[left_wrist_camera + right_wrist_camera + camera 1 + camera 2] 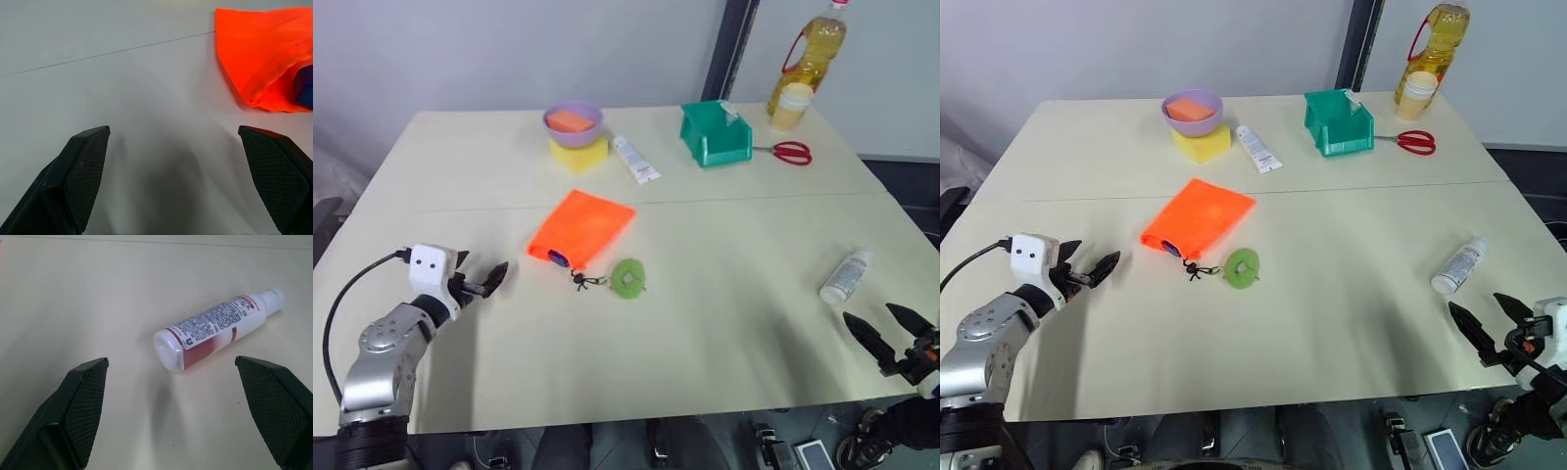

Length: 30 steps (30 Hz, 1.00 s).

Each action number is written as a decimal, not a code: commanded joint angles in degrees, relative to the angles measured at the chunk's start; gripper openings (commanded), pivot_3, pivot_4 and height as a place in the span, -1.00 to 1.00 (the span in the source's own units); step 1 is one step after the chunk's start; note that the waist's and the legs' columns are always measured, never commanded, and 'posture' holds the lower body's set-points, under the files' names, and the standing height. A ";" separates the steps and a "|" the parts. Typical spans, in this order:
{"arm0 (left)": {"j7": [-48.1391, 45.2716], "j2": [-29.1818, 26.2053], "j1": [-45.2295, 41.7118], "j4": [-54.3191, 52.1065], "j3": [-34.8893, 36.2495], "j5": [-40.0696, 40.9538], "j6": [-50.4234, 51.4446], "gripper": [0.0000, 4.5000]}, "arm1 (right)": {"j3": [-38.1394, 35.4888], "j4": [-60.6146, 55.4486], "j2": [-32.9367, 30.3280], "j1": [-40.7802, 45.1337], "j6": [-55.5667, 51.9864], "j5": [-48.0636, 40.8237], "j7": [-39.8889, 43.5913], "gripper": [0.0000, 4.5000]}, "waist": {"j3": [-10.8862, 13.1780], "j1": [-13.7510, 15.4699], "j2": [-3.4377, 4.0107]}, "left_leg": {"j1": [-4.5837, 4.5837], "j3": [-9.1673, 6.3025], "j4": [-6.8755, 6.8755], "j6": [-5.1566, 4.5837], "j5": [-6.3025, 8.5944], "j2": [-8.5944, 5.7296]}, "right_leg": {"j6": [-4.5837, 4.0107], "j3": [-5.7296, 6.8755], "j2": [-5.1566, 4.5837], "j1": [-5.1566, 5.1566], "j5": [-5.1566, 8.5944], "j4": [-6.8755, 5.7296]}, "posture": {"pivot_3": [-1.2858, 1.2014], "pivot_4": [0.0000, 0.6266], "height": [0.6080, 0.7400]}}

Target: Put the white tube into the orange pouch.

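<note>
right gripper (884, 331): fingers spread wide, holding nothing, at table's near right edge | white tube (847, 276): lying on its side just ahead of it, untouched | left gripper (491, 278): spread wide, holding nothing, near left | orange pouch (582, 226): flat mid-table, beside left gripper, green disc (627, 278) on cord | table (724, 294)

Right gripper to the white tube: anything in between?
Nothing. Bare table separates the open right gripper from the white tube, which lies on its side just ahead; the right wrist view shows it.
</note>
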<state>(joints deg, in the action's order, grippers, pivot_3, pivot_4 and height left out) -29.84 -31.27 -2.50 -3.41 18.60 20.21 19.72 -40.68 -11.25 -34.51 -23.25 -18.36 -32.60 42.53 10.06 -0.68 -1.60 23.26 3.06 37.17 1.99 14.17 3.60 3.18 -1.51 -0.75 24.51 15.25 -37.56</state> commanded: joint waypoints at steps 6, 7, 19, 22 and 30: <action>0.11 0.07 0.00 -0.78 1.20 0.92 -0.23 1.00 | 0.98 -4.43 -1.19 1.65 -2.34 -2.34 0.02 0.92 | 0.00 -0.01 0.01 | 0.00 0.00 0.00 0.00 0.00 0.00 | 0.00 0.00 0.01 0.00 0.00 0.00 | 0.03 -0.52 0.87; 0.16 -0.04 0.04 -0.75 1.08 0.69 -0.36 1.00 | 1.18 -4.91 -1.34 1.94 -2.79 -2.59 0.07 0.92 | -0.01 -0.01 0.01 | 0.00 0.00 0.00 0.00 0.00 0.00 | 0.00 0.00 0.01 0.00 0.00 0.00 | 0.03 -0.52 0.87; 1.22 0.64 1.11 -0.52 0.69 -3.69 -9.91 1.00 | 14.48 -15.57 -1.04 16.14 -11.06 -7.28 -3.53 0.92 | -0.01 -0.09 0.01 | 0.00 0.00 0.00 0.00 0.00 0.00 | 0.02 0.01 0.05 0.00 -0.03 0.00 | 0.03 -0.52 0.87; 0.10 -0.36 1.60 -0.70 -0.57 -5.45 -12.10 1.00 | 18.04 -17.19 0.09 18.44 -11.71 -7.01 -5.00 0.92 | -0.01 0.02 0.00 | 0.02 0.01 0.00 0.00 0.00 0.00 | 0.03 0.01 0.05 0.00 -0.04 0.00 | 0.03 -0.52 0.87; -4.98 -5.27 -1.07 1.72 -8.48 -14.33 -22.38 1.00 | 29.13 -19.54 1.83 21.17 -12.16 -3.59 -7.65 0.92 | -0.04 0.05 -0.04 | 0.04 0.05 0.05 0.00 0.00 -0.01 | 0.01 0.04 -0.01 -0.01 -0.04 0.00 | 0.03 -0.52 0.87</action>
<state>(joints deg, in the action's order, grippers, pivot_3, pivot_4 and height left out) -33.98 -35.33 -2.20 -1.52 11.36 8.41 0.83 -13.03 -28.61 -33.27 -3.44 -30.98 -37.09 35.70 10.03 -0.64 -1.65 23.30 3.11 37.24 1.99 14.16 3.60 3.17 -1.47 -0.74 24.49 15.19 -37.56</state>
